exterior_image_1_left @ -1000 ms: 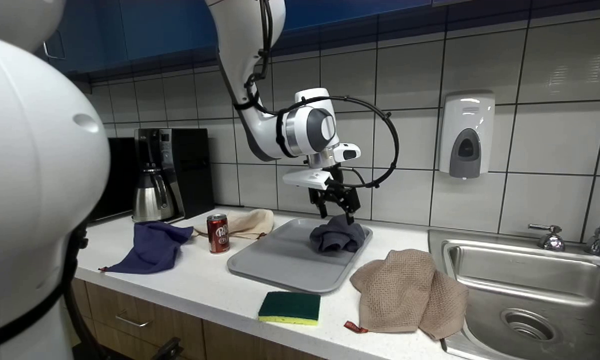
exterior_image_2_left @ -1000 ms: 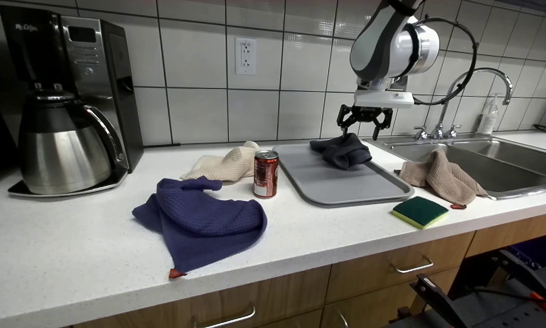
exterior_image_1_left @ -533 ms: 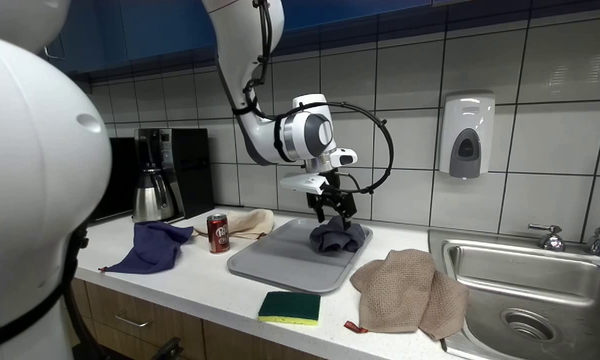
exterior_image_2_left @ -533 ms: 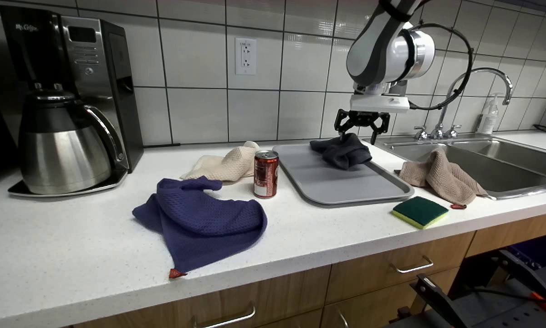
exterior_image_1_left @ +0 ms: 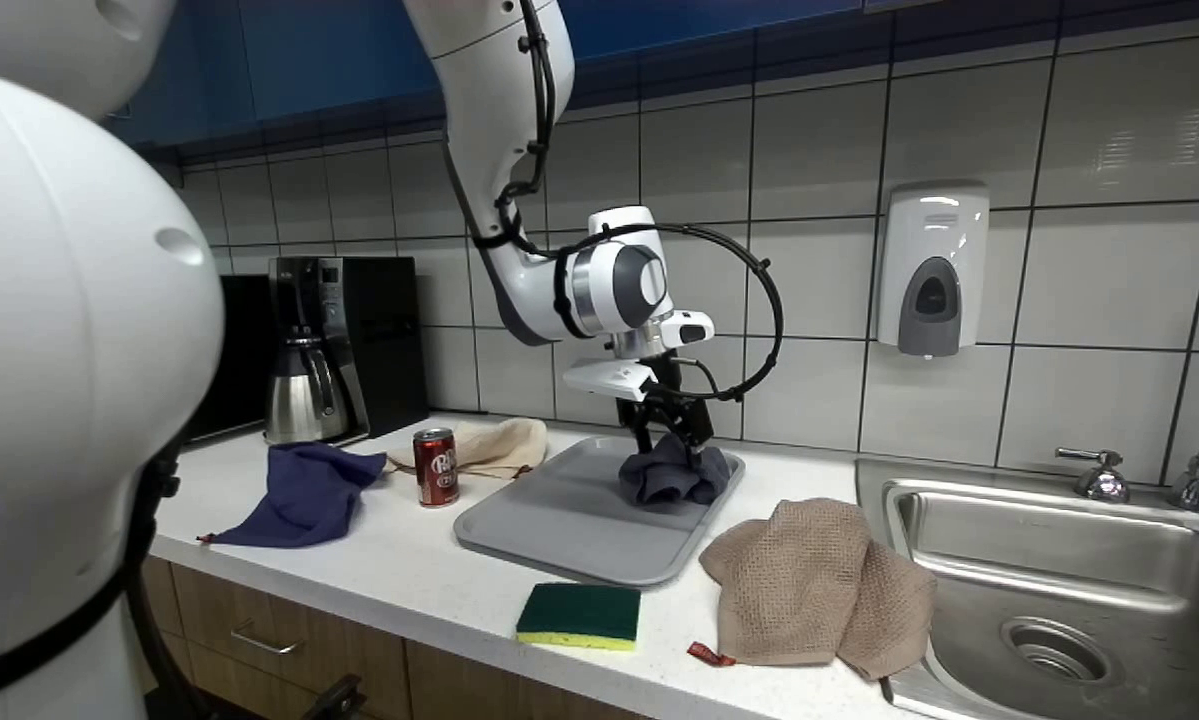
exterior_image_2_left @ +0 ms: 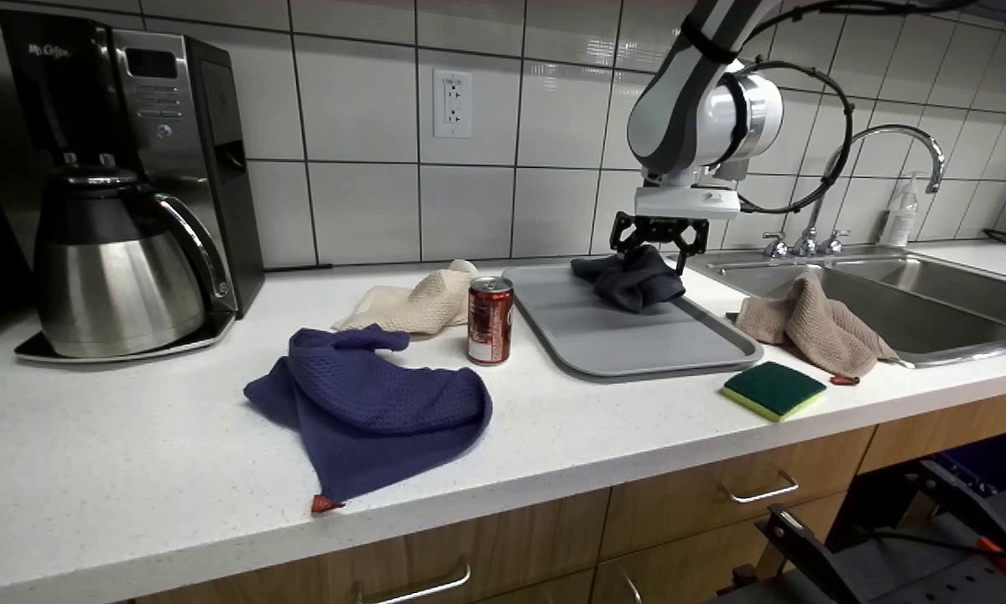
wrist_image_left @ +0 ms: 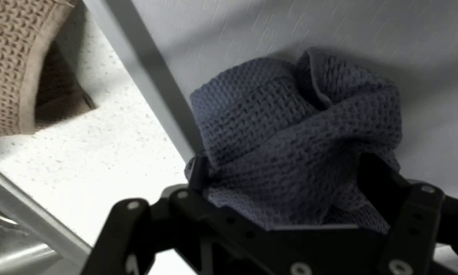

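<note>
A crumpled dark grey-blue cloth (exterior_image_1_left: pixel 671 484) lies on the grey tray (exterior_image_1_left: pixel 569 532), near its back right in both exterior views. Right over it is my gripper (exterior_image_1_left: pixel 670 454), pointing down with its jaws wide apart. In the wrist view the cloth (wrist_image_left: pixel 282 126) fills the gap between the black fingers (wrist_image_left: pixel 199 170), one on each side of it. The left finger there stands by the tray's rim (wrist_image_left: pixel 164 91). Whether the fingers touch the cloth I cannot tell. In an exterior view the gripper (exterior_image_2_left: pixel 652 260) straddles the top of the heap.
A brown cloth (exterior_image_1_left: pixel 809 580) lies between the tray and the steel sink (exterior_image_1_left: pixel 1039 585). At the front sits a green-yellow sponge (exterior_image_1_left: pixel 579 612). Left of the tray are a red can (exterior_image_2_left: pixel 490 323), a cream cloth (exterior_image_2_left: pixel 423 304), a purple cloth (exterior_image_2_left: pixel 377 411) and a coffee maker (exterior_image_2_left: pixel 133 193). Behind rises a tiled wall.
My open gripper has come down from above the cloth to around its top, with a slight shift to the left. The cloth, the tray and the other objects have stayed put.
</note>
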{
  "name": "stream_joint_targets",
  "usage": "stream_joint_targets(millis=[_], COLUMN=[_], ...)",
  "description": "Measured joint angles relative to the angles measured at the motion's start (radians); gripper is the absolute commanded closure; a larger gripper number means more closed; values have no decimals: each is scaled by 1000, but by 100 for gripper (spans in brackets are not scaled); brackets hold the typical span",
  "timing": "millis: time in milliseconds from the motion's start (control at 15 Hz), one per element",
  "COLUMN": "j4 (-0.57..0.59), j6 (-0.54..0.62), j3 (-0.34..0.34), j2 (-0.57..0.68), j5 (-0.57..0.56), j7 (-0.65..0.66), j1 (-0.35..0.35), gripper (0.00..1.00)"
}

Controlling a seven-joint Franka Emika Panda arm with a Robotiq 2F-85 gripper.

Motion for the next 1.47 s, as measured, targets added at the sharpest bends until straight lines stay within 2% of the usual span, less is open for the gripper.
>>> stream_joint_targets(millis=[67, 133, 200, 333, 400, 600, 933, 1467], j4=[9, 17, 25, 40, 47, 64, 81, 88], j6=[-3, -6, -10, -19, -23, -33, -44, -53], j3=[0, 0, 0, 0, 0, 0, 0, 0], j2=[10, 19, 28, 46, 55, 78, 94, 94], j5=[0, 0, 0, 0, 0, 2, 4, 5], j7=[1, 2, 3, 3, 3, 3, 3, 3], j1=[1, 1, 2, 3, 3, 3, 3, 3], gripper=[0, 5, 26, 31, 37, 62, 99, 97])
